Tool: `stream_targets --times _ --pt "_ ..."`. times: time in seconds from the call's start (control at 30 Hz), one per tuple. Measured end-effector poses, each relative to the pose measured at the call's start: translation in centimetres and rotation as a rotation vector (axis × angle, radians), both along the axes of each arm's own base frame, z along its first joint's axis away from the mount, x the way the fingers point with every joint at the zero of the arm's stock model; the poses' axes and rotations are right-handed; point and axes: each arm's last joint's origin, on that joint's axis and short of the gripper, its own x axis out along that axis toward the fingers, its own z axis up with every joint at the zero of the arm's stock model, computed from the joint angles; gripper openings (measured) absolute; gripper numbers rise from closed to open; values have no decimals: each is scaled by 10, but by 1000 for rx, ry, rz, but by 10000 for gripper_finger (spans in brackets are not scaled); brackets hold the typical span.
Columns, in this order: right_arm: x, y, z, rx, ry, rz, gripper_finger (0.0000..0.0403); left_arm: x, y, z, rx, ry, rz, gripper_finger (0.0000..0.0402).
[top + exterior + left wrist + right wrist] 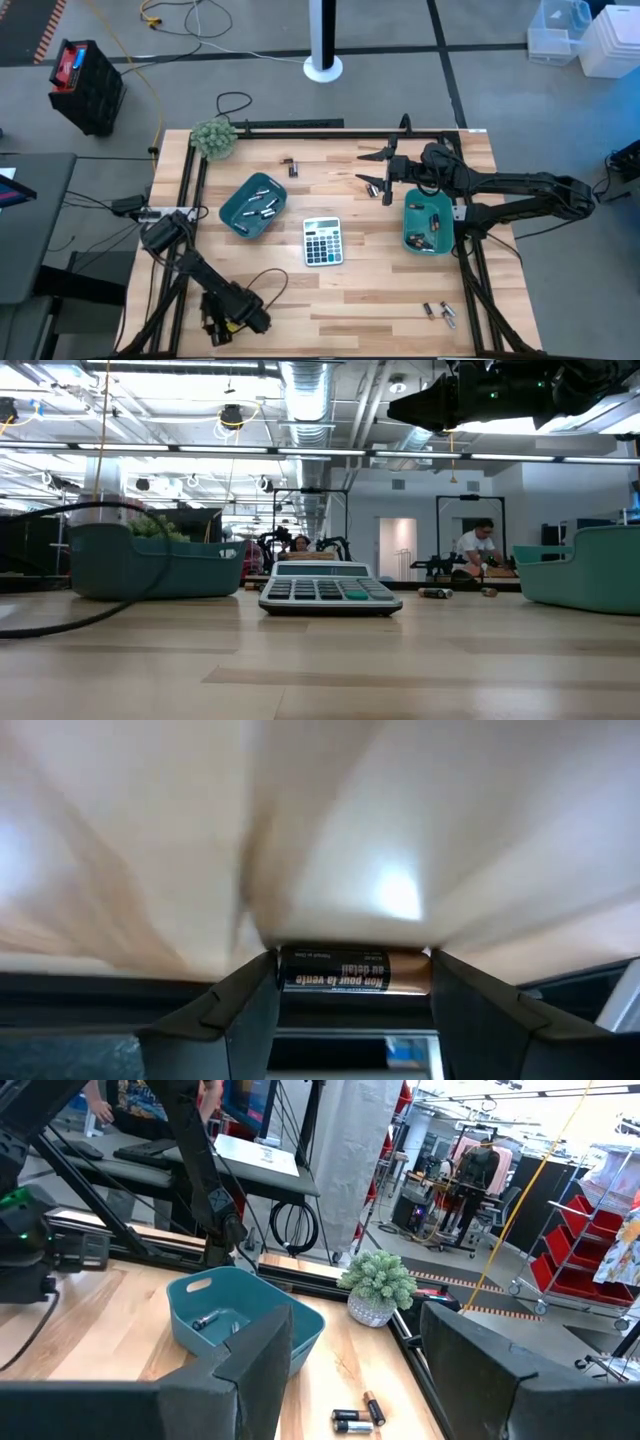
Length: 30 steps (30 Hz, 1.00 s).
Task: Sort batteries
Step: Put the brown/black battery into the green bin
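Copper-toned battery [355, 970] sits clamped in the left gripper [355, 988] at the bench's [380, 300] near-left corner. Right gripper [378, 170] hangs apart above the bench. Next move probably: carry toward right teal tray.

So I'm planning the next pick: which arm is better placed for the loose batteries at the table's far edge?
Probably the right. Its open gripper hangs near the two loose batteries, while the left gripper sits at the opposite, near-left corner, already shut on a battery.
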Motion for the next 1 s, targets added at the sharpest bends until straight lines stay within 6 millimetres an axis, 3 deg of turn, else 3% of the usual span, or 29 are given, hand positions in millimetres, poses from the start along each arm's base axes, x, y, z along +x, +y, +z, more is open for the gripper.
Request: stream_targets --times 0.6,0.87,1.0 --pt "0 0 0 -1 1 0 237 69 17 58 248 -393 -205 218" --pt "-1 2 2 -2 2 5 237 83 24 109 445 -678 -209 218" --pt "-1 8 14 -7 15 30 237 83 34 137 587 -866 -206 218"
